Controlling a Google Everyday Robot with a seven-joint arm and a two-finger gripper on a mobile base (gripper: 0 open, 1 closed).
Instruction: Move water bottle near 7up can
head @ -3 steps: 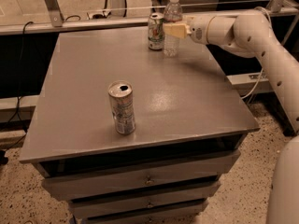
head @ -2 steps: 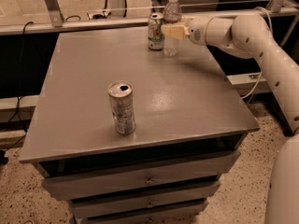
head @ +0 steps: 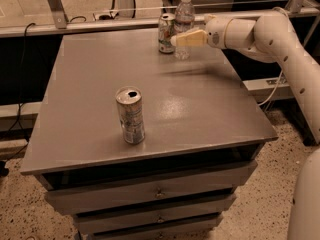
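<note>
One gripper is in play, reaching in from the right at the far edge of the counter. Its jaws are open at the water bottle at mid-height, the near one lying flat across the label band. A waist grip made sense here: it keeps a tall, tippy bottle from toppling while it is carried or set down. The bottle is upright, long axis vertical, white cap pointing straight up. Its base is on the counter. Just to its left, almost touching, sits the 7up can, also upright. By my reading the bottle is already where the task wants it, and drawing the arm back is what's left. Behind the gripper the white arm runs off right. Well apart, near the front, a slim silver can stands alone.
</note>
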